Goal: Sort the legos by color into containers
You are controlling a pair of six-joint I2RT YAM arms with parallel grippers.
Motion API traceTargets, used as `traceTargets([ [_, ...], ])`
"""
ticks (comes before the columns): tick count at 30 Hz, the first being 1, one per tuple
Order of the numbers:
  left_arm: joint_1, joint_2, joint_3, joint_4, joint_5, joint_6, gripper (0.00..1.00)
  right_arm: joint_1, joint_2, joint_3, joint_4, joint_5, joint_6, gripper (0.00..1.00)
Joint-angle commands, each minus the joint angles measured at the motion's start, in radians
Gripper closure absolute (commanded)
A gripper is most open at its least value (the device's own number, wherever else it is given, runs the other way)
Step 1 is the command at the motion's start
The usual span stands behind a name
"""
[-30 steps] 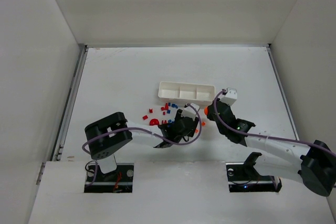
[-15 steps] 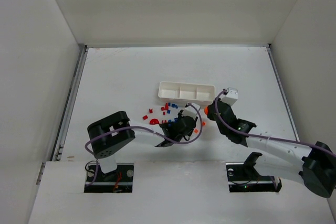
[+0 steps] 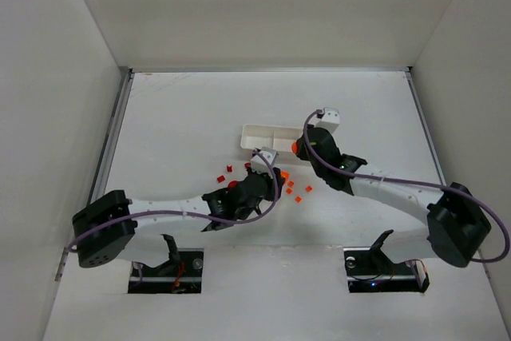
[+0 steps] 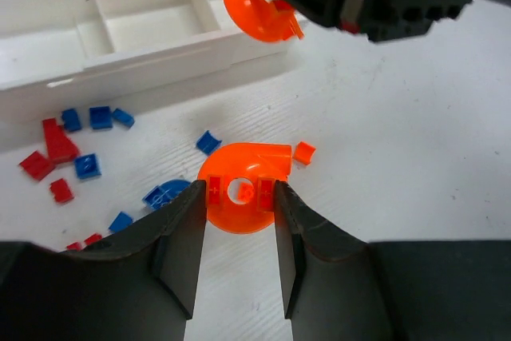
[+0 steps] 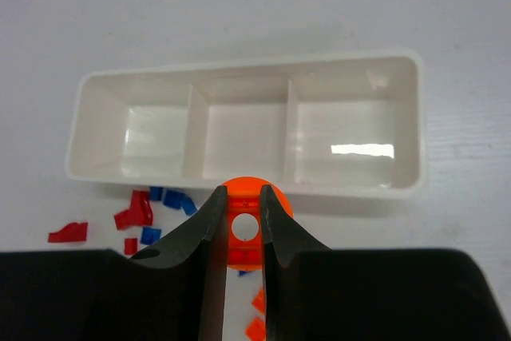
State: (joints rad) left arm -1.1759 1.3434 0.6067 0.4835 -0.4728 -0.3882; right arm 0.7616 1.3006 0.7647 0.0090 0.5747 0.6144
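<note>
My right gripper is shut on an orange ring lego, held just in front of the white three-compartment tray, near its middle compartment. All three compartments look bare. In the left wrist view that held ring hangs above the tray's near wall. My left gripper is shut on a second orange ring, its fingers against the two studs, well above the table. Blue legos and red legos lie scattered left of it.
Small orange pieces lie right of the left gripper, one beside the gripped ring. Red pieces sit left of the pile. The two grippers are close together in front of the tray. White walls enclose the table.
The right gripper carried its orange ring up and left, from in front of the tray's right end toward its middle. The left arm swung, its gripper shifting up-left toward the tray.
</note>
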Motion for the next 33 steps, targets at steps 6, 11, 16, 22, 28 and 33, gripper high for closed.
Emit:
traceTargets([
  [6,0.115,-0.236,-0.101,-0.052,-0.049,-0.113,0.73,-0.043,0.305,0.248,0.129,-0.087,-0.048,0.87],
  [11,0.195,-0.21,-0.065,-0.04,0.003,-0.132,0.73,-0.074,0.414,0.321,0.12,-0.085,-0.056,0.8],
  [16,0.236,-0.132,-0.007,-0.002,0.029,-0.132,0.73,-0.071,0.358,0.292,0.126,-0.075,-0.053,0.51],
  [22,0.238,-0.052,0.082,0.012,0.046,-0.133,0.73,-0.071,0.203,0.153,0.134,-0.027,-0.035,0.56],
  [28,0.293,0.12,0.211,0.027,0.085,-0.123,0.72,-0.037,-0.032,-0.158,0.131,-0.004,0.093,0.8],
  [33,0.328,0.336,0.376,-0.005,0.12,-0.115,0.72,0.063,-0.203,-0.318,-0.024,0.049,0.218,0.65],
])
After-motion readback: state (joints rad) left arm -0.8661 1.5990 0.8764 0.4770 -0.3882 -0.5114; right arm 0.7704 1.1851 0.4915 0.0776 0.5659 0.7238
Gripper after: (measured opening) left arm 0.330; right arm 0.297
